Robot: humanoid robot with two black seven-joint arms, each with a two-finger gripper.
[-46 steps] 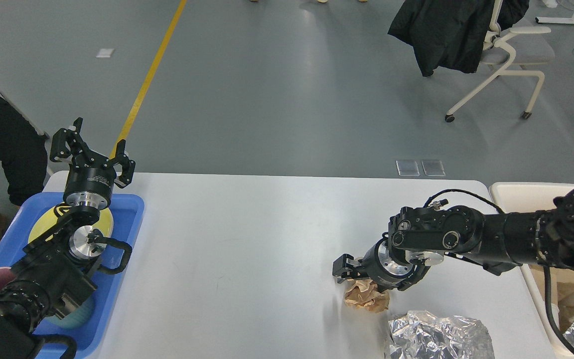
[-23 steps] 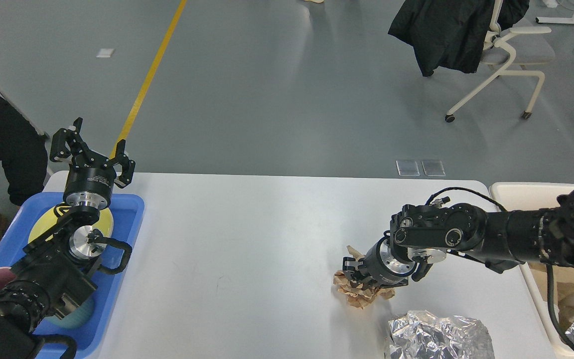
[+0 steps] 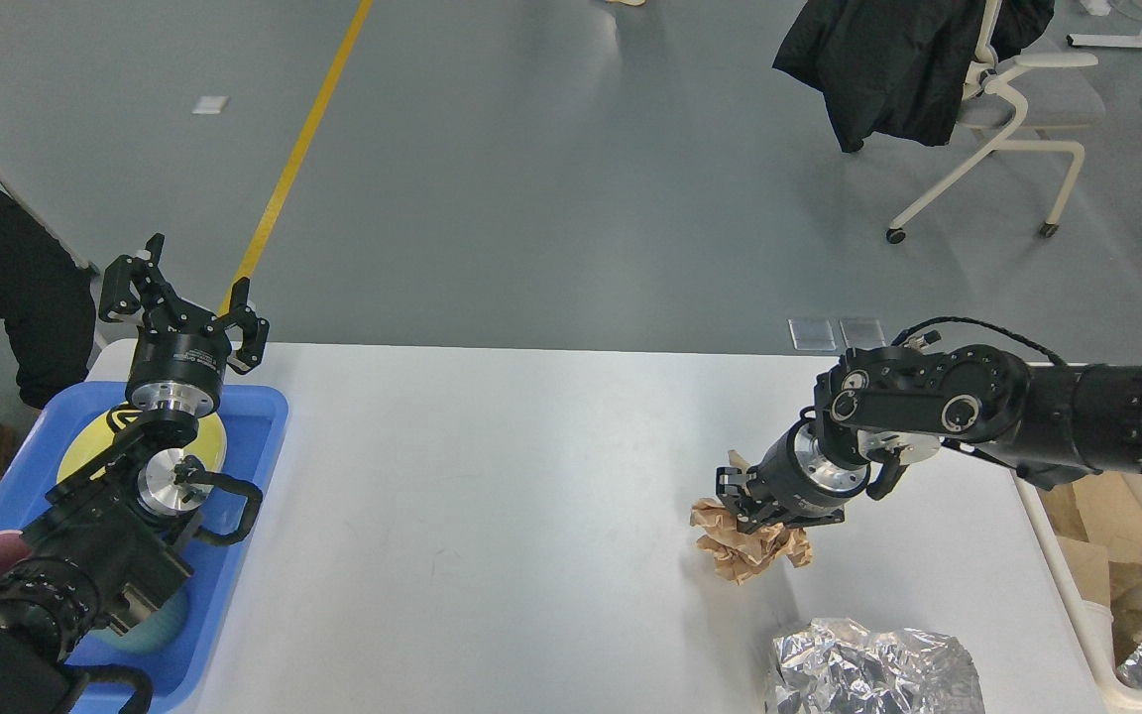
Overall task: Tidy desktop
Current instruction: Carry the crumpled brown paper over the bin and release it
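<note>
Wide white matte desktop [image 3: 492, 516], rounded corners

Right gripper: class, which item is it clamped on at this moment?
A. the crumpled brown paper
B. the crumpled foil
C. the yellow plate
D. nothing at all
A: the right gripper has its fingers closed into the crumpled brown paper, while the crumpled foil lies untouched nearer the front edge of the desktop.

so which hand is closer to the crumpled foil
Right. The right hand, shut on the brown paper wad, is just above and left of the crumpled foil. The left hand is open, far across the desktop, over the blue tray.
</note>
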